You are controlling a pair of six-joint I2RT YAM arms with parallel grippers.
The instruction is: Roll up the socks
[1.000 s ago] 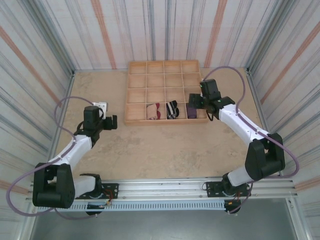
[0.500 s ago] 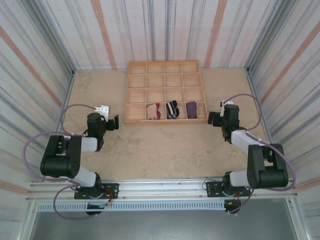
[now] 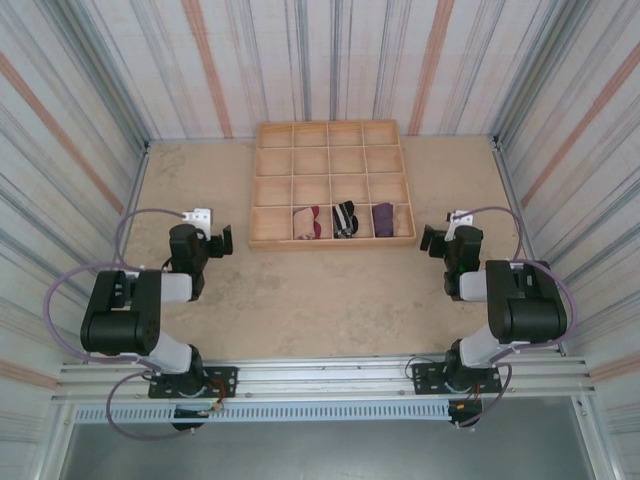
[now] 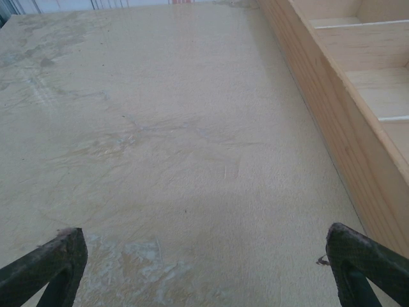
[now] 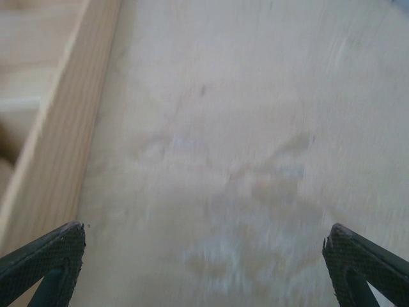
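Fingers (image 4: 46,263) cropped at corners; socks (image 3: 345,219) tiny, indistinct.

Top view: hangs high above and behind the left arm (image 3: 120,320) and right arm (image 3: 525,310), looking down and forward toward the striped far wall (image 3: 320,60); it stands far enough back to hold the whole table (image 3: 320,300) and the divided wooden tray (image 3: 280,242).
Left wrist view: sits low and close over the tabletop, looking along the tray's left wall (image 4: 332,121); the left gripper (image 4: 204,246) tips stand spread at the bottom corners.
Right wrist view: equally low and close, blurred; the tray's right wall (image 5: 64,128) runs up its left edge, and the right gripper (image 5: 203,238) tips frame the bottom corners.
Shared: all three catch the tray's sides and the bare table beside them.
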